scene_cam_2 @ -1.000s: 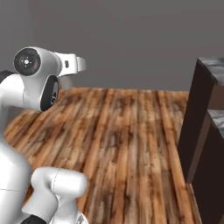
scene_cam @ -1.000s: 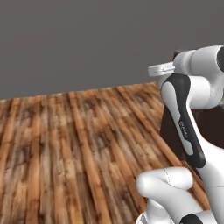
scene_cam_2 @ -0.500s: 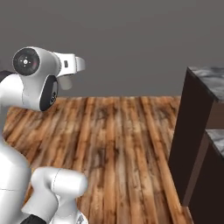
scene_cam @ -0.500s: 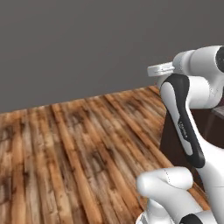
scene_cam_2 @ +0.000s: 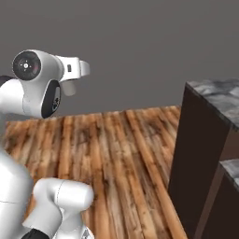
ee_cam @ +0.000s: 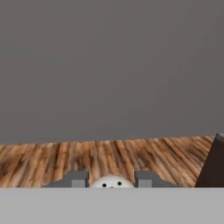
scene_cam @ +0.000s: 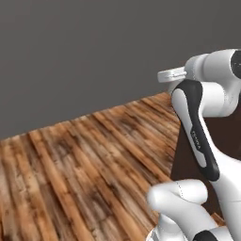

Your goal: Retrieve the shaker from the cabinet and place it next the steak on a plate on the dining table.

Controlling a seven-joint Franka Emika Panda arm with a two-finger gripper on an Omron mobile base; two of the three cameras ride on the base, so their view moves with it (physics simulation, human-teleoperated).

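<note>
In the hand view my gripper (ee_cam: 111, 179) is shut on the shaker (ee_cam: 111, 182). Its rounded off-white top with small dark holes peeks up between the two dark fingertips (ee_cam: 77, 178). Beyond them lie a wooden floor and a plain grey wall. A dark brown counter with a grey marbled top (scene_cam_2: 215, 91) stands at the right of the right base view; I cannot tell whether it is the dining table. Its dark corner (ee_cam: 213, 166) shows at the hand view's right edge. The cabinet, the steak and the plate are out of view.
A lower grey-topped counter step (scene_cam_2: 231, 167) sits in front of the tall one. Wooden plank floor (scene_cam: 84, 160) spreads out to the left and ahead as far as the grey wall (scene_cam_2: 140, 42). A dark brown panel (scene_cam: 188, 160) stands behind my arm.
The whole picture has shifted in both base views, so the base has moved. The dark counter now stands larger and nearer on the right. The arm's pose and its grip look unchanged.
</note>
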